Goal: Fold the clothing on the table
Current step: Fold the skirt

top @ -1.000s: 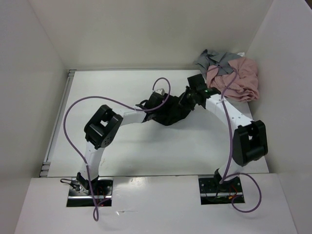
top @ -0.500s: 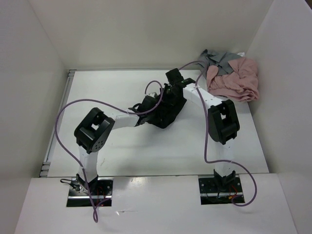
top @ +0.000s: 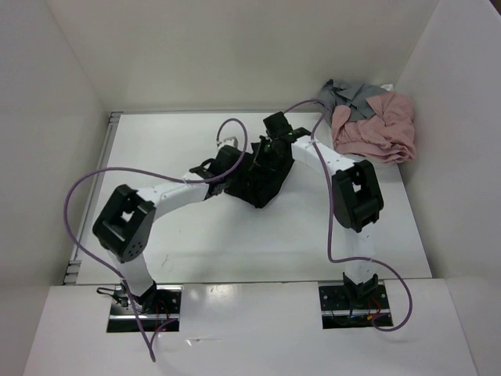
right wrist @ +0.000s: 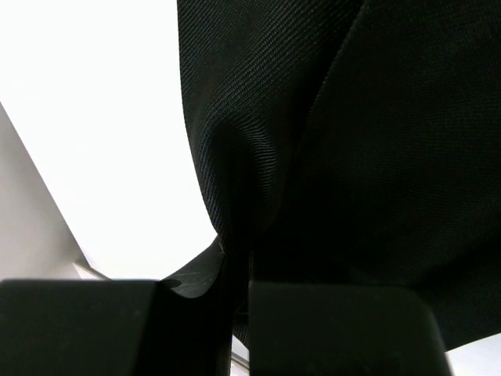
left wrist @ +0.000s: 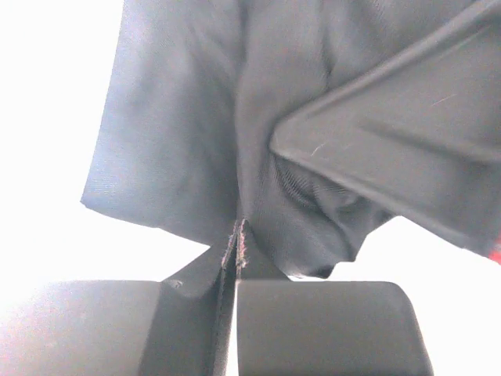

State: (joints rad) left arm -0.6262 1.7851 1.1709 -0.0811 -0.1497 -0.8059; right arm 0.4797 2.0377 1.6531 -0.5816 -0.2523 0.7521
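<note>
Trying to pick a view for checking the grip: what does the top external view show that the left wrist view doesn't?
Only the top external view shows both arms meeting over the clothing, the table out to its rim, and the pink garment and grey garment heaped at its far right corner. Only the left wrist view shows the left gripper with jaws pressed together on a fold of the fabric. Both show the black clothing against the white table.
</note>
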